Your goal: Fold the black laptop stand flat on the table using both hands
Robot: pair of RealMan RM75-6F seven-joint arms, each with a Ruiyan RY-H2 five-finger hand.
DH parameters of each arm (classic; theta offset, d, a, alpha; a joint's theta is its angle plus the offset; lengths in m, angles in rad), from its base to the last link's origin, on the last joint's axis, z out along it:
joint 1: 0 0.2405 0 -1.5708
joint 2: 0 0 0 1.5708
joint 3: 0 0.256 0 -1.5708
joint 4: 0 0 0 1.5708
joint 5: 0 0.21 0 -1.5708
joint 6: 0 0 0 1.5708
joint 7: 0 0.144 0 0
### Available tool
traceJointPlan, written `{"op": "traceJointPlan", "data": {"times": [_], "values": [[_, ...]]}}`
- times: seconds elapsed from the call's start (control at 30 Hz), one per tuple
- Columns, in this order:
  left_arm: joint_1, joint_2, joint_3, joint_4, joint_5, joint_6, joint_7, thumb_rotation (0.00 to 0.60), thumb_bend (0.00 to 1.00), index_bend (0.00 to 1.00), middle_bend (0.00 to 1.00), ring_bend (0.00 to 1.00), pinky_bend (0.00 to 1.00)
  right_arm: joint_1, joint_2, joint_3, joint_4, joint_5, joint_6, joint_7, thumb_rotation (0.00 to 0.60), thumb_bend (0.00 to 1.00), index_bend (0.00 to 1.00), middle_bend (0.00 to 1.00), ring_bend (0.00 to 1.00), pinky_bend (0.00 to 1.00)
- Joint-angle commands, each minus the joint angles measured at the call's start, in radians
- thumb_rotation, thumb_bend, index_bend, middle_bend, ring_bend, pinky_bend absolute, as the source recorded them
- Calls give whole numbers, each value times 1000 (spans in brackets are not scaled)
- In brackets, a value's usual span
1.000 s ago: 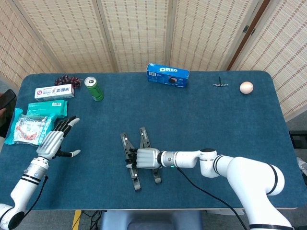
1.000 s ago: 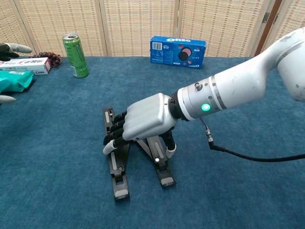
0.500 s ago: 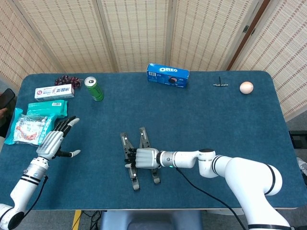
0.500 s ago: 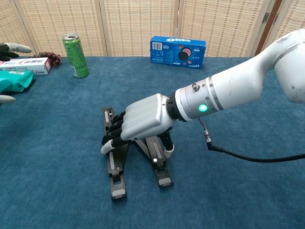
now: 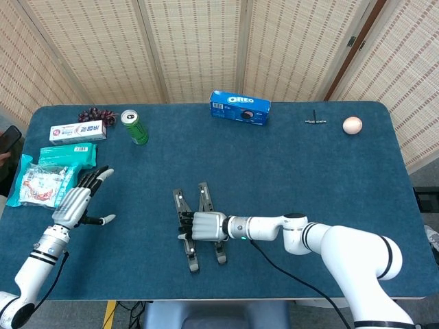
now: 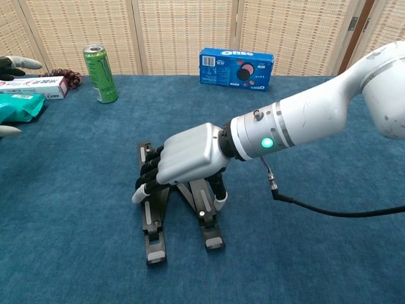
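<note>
My right hand (image 6: pixel 186 161) is covering the middle of the black metal laptop stand (image 6: pixel 155 218), which is lying near the front edge of the blue cloth-covered table (image 5: pixel 309 164), slightly left of centre. My fingers (image 6: pixel 147 180) are curling over the stand's left rail while my thumb (image 6: pixel 219 197) is pressing against the right rail, so I am gripping it across both bars. The two rails are lying low on the cloth, about as far apart at the far end as at the near end. Whether any part is raised I cannot tell, my palm hiding the hinge. My left hand (image 5: pixel 77 203) is hovering spread and empty, well apart at the far left, beside the green snack packets (image 5: pixel 48 175). I judge the fold partly done: closing the rails together and bringing in my left hand remain.
</note>
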Motion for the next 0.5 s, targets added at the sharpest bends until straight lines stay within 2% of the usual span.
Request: {"op": "traceJointPlan", "data": {"times": [0.03, 0.23, 0.5], "values": [[0, -1, 1, 2, 0, -1, -1, 600, 151, 0, 11, 0, 27, -2, -3, -2, 6, -2, 7, 5, 600, 0, 0, 208, 0, 47], [1, -4, 2, 7, 2, -1, -6, 600, 151, 0, 11, 0, 28, -5, -11, -6, 18, -7, 28, 22, 600, 1, 24, 291, 6, 50], [1, -8, 4, 14, 5, -2, -9, 600, 151, 0, 11, 0, 28, -11, -17, -9, 34, -12, 55, 42, 600, 38, 117, 401, 98, 90]]}}
